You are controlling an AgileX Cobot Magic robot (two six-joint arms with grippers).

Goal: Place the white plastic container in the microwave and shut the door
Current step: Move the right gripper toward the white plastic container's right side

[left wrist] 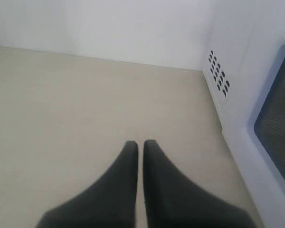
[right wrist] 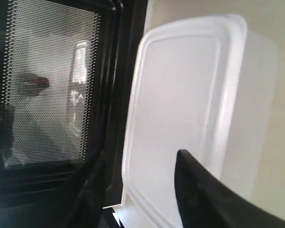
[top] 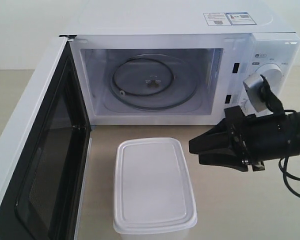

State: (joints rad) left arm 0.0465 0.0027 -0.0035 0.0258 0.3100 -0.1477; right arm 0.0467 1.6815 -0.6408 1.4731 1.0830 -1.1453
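The white plastic container (top: 152, 187) stands lid-on on the table in front of the microwave (top: 190, 22). The door (top: 40, 165) is swung wide open to the left, showing the glass turntable (top: 150, 82) with nothing on it. My right gripper (top: 194, 151) hovers open just right of the container, its tips pointing at it and apart from it. In the right wrist view one dark finger (right wrist: 204, 190) overlaps the container (right wrist: 180, 109), with the door's inner window (right wrist: 47, 85) behind. My left gripper (left wrist: 140, 142) is shut on nothing, low over the table beside the door's outer face (left wrist: 275, 118).
The microwave's dials (top: 274, 75) are partly hidden behind my right arm's wrist camera (top: 260, 92). A cable (top: 290, 180) hangs from that arm. Vent holes (left wrist: 218, 76) mark the microwave's side wall near my left gripper. The beige table (top: 240, 210) carries everything.
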